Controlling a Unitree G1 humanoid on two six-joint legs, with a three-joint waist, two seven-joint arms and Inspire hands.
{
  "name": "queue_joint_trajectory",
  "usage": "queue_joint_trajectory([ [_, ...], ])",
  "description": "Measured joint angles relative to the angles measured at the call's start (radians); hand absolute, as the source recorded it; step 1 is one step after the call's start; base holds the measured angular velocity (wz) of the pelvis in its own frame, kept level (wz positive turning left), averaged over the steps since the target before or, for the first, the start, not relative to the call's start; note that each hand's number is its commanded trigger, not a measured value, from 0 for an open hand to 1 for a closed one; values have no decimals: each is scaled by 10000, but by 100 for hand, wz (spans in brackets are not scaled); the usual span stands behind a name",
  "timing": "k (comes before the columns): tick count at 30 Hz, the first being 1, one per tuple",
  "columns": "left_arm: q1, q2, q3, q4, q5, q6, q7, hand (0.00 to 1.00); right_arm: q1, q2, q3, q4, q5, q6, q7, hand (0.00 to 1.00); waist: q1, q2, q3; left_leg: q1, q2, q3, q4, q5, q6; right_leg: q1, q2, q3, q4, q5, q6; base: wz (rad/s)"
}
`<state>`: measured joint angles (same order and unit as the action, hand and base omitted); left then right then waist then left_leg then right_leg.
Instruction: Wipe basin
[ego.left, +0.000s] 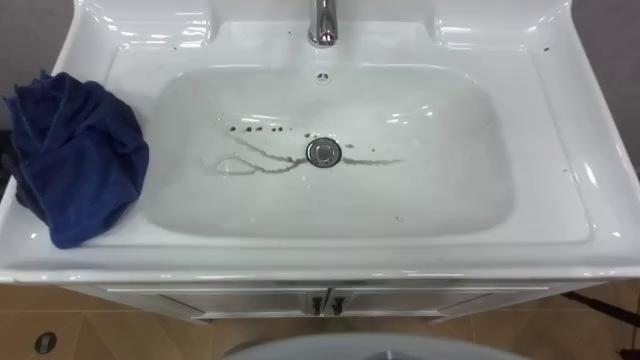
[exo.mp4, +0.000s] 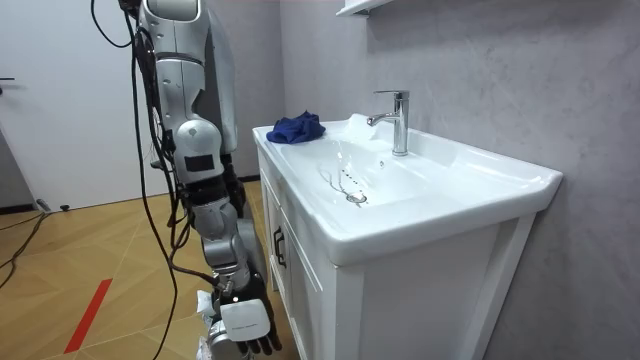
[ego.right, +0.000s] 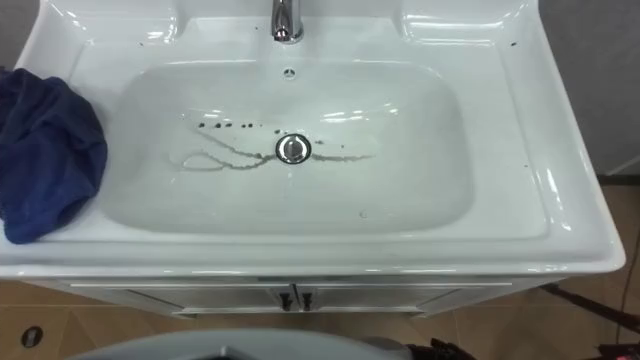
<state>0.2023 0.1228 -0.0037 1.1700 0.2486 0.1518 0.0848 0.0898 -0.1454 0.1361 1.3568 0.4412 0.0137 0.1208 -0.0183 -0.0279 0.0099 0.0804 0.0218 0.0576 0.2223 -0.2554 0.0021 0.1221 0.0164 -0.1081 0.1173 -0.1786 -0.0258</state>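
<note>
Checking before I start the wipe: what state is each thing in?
Basin: dirty, dark streaks and spots around drain.
Cloth: crumpled on the basin's left rim, unheld.
Tap: no water running.
Cabinet doors: shut.
Right hand: hangs low near the doors, open, empty.

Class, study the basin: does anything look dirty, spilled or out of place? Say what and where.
Yes: dark spots and greyish streaks mark the basin floor left of the drain, with a fainter streak to its right, grime on otherwise white ceramic. The blue cloth lies bunched on the left ledge.
</note>
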Motion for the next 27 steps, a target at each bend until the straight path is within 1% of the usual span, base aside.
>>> queue_joint_trajectory([
  [1, 3, 0, 2, -2, 9, 0, 2, 0, 1, 0, -6, 2, 0, 0, 0, 0, -3, -11, 10, -1, 0, 0, 0, 0, 0, 0, 0, -9, 0, 0, 0, 0],
  [2, 6, 0, 3, -5, 12, 1, 3, 0, 4, 0, -8, 3, 0, 2, 1, 0, -8, 28, -13, -1, -1, 0, -2, 0, 0, -3, -1, -14, -1, 0, 0, 0],
  [4, 8, 0, 3, -5, 13, 0, 18, 0, 8, -1, -10, 4, 0, 2, 4, 0, -12, 4, 1, 3, 0, 1, -8, 0, 0, -4, -1, -15, -3, 0, 0, 0],
  [5, 11, 0, 3, -5, 12, 0, 36, 0, 7, 0, -9, 2, 0, 3, 5, 0, -5, 34, -18, -2, -1, 2, -7, 0, 0, -4, 0, -21, -2, 0, 0, 0],
  [6, 9, 0, 4, -5, 0, 0, 71, 0, 6, 3, -7, 2, 0, 4, 5, 0, -6, 4, -3, -5, 0, 1, -4, 0, 0, -3, 1, -13, -2, 0, 0, 0],
  [7, -7, 0, 1, -4, -11, 0, 101, 0, 2, 6, -7, 2, -6, 4, 5, 0, -7, 73, -40, -6, 0, 1, -3, 0, 0, -2, 0, -4, 0, 0, 0, 0],
  [17, -14, -1, 5, 112, -71, -28, 213, 0, -55, 4, 5, -3, -93, 3, 16, 0, 8, 55, -30, 8, 1, -8, -3, 0, 0, -6, 0, -13, 1, 0, 0, 0],
  [23, -4, -1, 25, 177, -276, -88, 333, 0, -124, -5, 2, 38, -96, 0, 38, 0, 16, 75, -6, 12, 0, -33, -2, 0, 0, -8, -1, 7, -5, -3, -2, 0],
  [24, -5, 0, 43, 190, -357, -91, 351, 0, -130, -7, 2, 43, -98, 2, 44, 0, 18, 73, -4, 15, 0, -33, -1, 0, 0, -8, -1, 10, -5, -4, -3, 0],
  [27, 24, -14, 446, 347, -651, -130, 387, 0, -118, -24, -15, 57, -106, 0, 159, 0, 27, 71, -1, 41, 1, -33, -3, 0, 0, 7, -2, -10, -4, -12, -5, 0],
])
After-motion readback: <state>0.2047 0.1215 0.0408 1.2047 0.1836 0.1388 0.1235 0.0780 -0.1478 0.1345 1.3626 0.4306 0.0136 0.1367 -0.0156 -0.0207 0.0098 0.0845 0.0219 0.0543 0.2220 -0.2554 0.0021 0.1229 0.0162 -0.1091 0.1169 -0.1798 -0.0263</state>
